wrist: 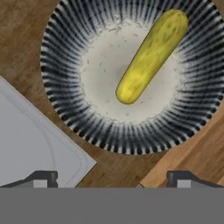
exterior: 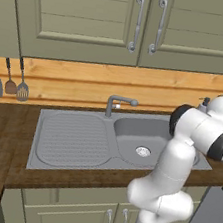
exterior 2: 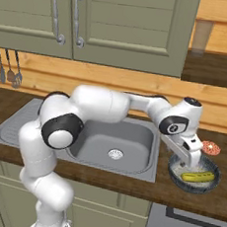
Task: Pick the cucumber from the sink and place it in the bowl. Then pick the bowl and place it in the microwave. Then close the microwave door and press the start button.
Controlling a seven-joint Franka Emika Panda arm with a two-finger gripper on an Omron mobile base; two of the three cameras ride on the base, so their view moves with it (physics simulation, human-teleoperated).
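The gripper (exterior 2: 192, 161) hung wide open and empty above the bowl (wrist: 61, 109); the cucumber (wrist: 151, 57) lay inside. A careless rim grasp could tip the bowl.

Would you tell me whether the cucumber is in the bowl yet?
Yes: the cucumber lies inside the bowl, free of the open gripper above.

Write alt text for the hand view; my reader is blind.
A yellow-green cucumber lies slanted inside a ribbed dark bowl with a pale bottom, seen from straight above. The bowl sits on a wooden counter, a grey sink corner beside it; the jaws stand open below.
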